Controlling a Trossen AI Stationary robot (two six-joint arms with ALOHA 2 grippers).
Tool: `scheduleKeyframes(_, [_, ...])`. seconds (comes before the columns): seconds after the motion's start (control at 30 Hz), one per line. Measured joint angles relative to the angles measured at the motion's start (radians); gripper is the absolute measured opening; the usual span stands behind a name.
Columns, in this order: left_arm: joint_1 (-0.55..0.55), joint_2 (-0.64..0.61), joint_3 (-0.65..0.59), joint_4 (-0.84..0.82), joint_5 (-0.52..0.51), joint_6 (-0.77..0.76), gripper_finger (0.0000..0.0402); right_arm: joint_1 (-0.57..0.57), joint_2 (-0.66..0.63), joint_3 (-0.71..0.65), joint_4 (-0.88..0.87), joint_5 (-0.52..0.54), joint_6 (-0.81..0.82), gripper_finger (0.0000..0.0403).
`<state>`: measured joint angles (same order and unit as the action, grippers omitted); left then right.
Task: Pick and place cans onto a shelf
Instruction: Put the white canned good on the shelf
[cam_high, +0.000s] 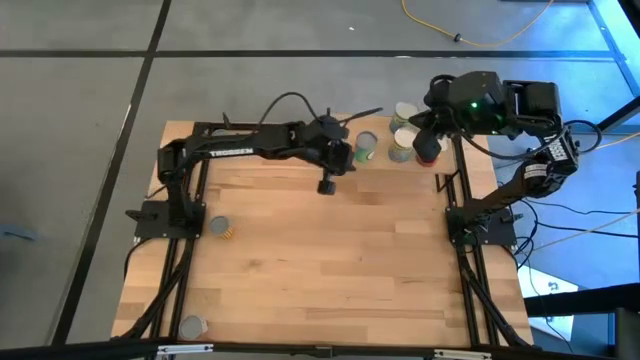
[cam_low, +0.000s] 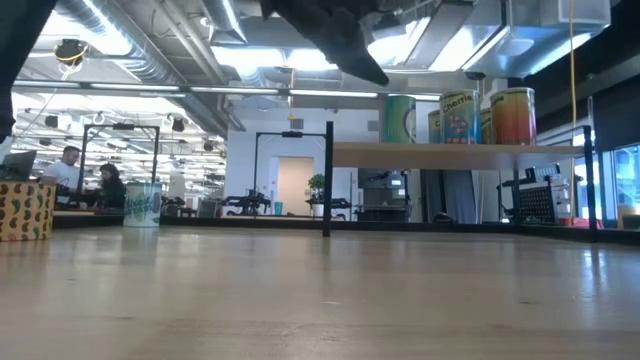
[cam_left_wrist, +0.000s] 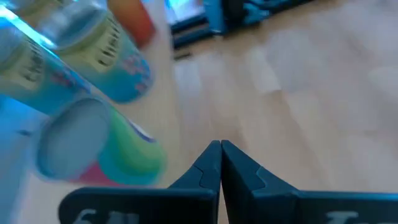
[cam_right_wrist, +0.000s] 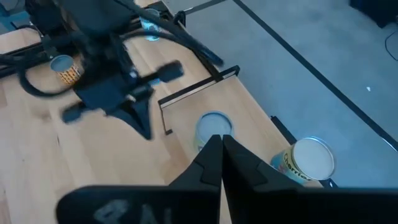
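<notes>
The shelf (cam_low: 460, 153) stands raised at the table's far right corner (cam_high: 382, 135). Several cans stand upright on it: a green one (cam_high: 365, 147), two pale-lidded ones (cam_high: 403, 113) (cam_high: 402, 142) and a red-orange one (cam_high: 428, 146). The low view shows all of them (cam_low: 400, 118) (cam_low: 458, 117) (cam_low: 512, 115). My left gripper (cam_high: 327, 186) (cam_left_wrist: 220, 147) hovers shut and empty just left of the shelf, near the green can (cam_left_wrist: 124, 152). My right gripper (cam_high: 418, 122) (cam_right_wrist: 221, 140) is shut and empty, high above the shelf's cans (cam_right_wrist: 214, 126) (cam_right_wrist: 309, 158).
Two more cans stand on the tabletop at the left: an orange-yellow one (cam_high: 220, 229) (cam_right_wrist: 65, 68) by the left arm's base and a grey one (cam_high: 192, 326) near the front edge. Black frame rails (cam_high: 185, 260) (cam_high: 470, 260) run along both sides. Bare wood (cam_high: 330, 260) lies between them.
</notes>
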<state>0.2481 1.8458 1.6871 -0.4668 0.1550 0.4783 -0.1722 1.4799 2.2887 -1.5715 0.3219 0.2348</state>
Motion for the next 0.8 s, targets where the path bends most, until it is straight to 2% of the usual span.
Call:
scheduleKeyframes(0.3, [0.014, 0.050, 0.000, 0.080, -0.046, 0.098, 0.0000, 0.000, 0.001, -0.004, 0.001, 0.000, -0.001, 0.0009])
scheduleKeyframes(0.43, [0.031, 0.066, 0.003, 0.151, -0.100, 0.147, 0.0000, 0.000, 0.001, -0.004, 0.001, 0.000, -0.004, 0.0009])
scheduleKeyframes(0.8, [0.090, 0.121, 0.000, 0.214, -0.083, 0.189, 0.0000, 0.000, 0.001, -0.004, 0.001, 0.000, -0.007, 0.0009])
